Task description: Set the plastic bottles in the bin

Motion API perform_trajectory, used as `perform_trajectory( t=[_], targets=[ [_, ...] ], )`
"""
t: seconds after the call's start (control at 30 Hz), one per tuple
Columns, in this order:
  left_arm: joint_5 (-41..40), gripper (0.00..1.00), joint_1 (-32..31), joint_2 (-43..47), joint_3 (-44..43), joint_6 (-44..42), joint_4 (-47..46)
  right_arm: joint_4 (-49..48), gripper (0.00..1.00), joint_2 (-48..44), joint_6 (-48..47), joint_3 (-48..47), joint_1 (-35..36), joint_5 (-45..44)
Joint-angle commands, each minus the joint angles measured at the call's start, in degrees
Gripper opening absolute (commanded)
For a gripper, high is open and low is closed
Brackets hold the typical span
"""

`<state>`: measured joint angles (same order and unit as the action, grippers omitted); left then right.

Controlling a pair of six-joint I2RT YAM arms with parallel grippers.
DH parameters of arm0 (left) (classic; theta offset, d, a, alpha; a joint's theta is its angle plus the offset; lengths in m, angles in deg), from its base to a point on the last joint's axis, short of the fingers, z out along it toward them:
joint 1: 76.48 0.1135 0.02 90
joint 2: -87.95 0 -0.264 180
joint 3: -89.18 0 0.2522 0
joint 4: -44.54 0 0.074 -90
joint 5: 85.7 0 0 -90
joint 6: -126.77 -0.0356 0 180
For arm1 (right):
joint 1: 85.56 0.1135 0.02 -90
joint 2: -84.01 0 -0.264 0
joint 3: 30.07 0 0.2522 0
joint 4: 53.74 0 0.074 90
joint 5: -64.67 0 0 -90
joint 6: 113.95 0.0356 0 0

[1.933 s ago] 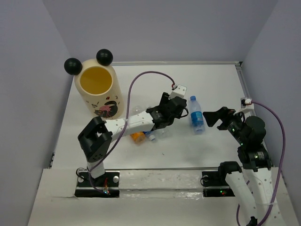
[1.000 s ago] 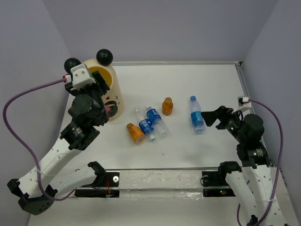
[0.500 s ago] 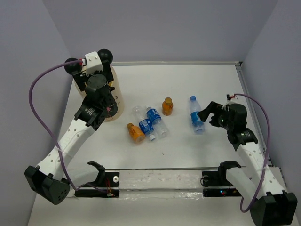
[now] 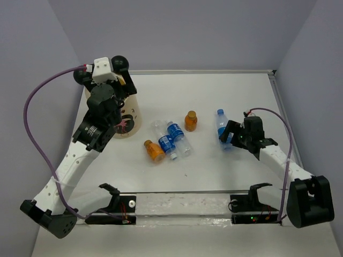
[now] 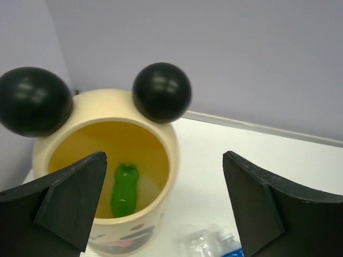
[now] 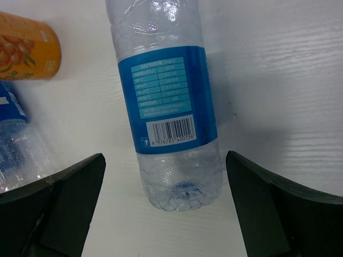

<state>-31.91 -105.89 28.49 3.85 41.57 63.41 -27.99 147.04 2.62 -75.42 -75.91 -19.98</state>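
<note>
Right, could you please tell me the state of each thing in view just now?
bin: upright, open-topped.
green bottle: inside the bin.
left gripper: over the bin, jaws open, empty.
right gripper: jaws open either side of the lone clear bottle, not gripping.
lone clear bottle: lying down, capped.
middle clear bottles: lying side by side.
near orange bottle: lying down.
far orange bottle: standing upright.
</note>
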Motion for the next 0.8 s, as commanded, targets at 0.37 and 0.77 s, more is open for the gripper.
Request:
perform_trajectory(
  t=[0.37,0.77],
  targets=[
    [30.99,0.99,-6.27,4.18,-1.73,10.23,8.43,-6.19,0.53,12.57,1.3,-5.41,4.59,-10.08],
    [44.63,0.99,-12.69,-0.74,4.42,20.15,0.63,-1.69,0.33,-13.53,0.59,-6.81,19.78,-2.3]
  ],
)
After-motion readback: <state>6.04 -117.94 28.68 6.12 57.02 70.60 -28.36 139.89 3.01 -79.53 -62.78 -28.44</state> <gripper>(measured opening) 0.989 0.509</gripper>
